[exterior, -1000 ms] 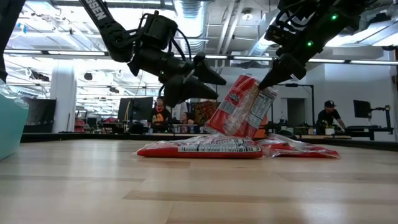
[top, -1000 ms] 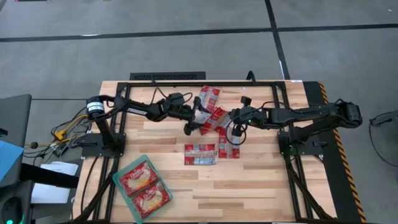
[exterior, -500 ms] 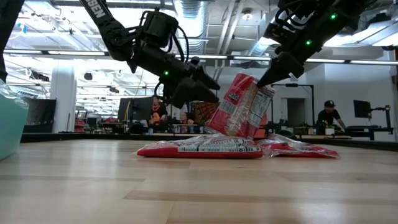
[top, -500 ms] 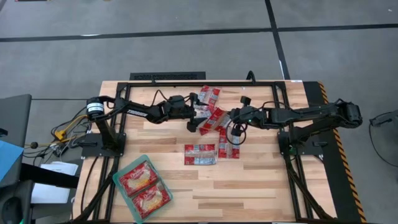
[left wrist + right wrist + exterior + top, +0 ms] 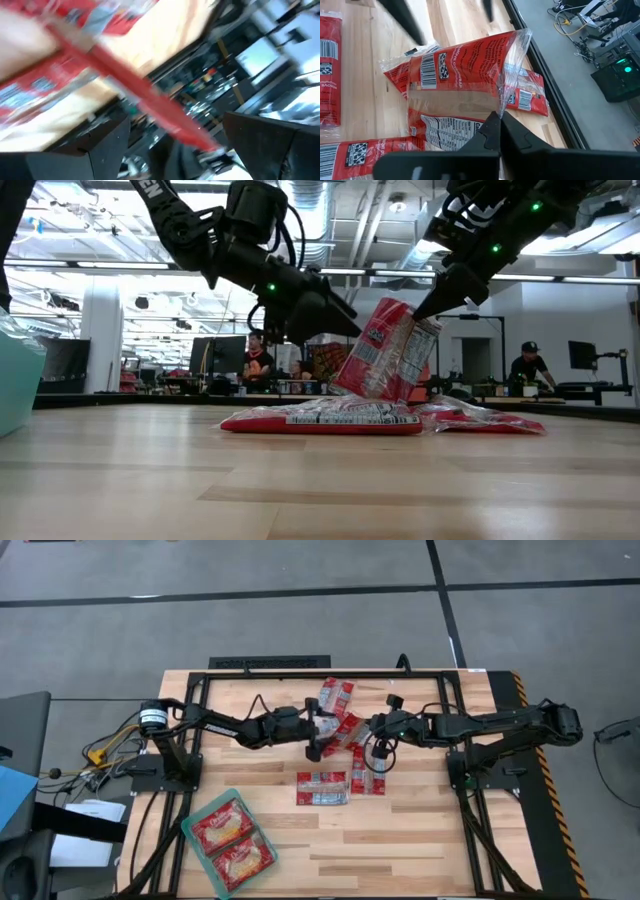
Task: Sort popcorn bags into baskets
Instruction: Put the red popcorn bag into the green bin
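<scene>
Since a second ago my left hand (image 5: 316, 739) has turned almost in place above the tabletop (image 5: 420, 840), its fingers spread wide, and now it sits right at the raised popcorn bag (image 5: 388, 350); whether it touches the bag I cannot tell. Over the same second my right hand (image 5: 430, 308) has stayed put, pinched shut on the clear top edge of that bag, holding it tilted with its lower end down among the other packets. From my right wrist the bag's back faces me, barcode and printed panel showing, the seam caught between my dark fingertips (image 5: 496, 131).

Under and around it lies the loose pile of red packets (image 5: 340, 712) near the far edge of the tabletop. Two more narrow packets (image 5: 322, 787) lie flat side by side toward the middle.

Well apart, at the near left corner, the teal basket (image 5: 193, 833) holds two squarish packets (image 5: 232, 839) abreast.

Beyond the tabletop, people (image 5: 258, 364) sit at desks in the room.
</scene>
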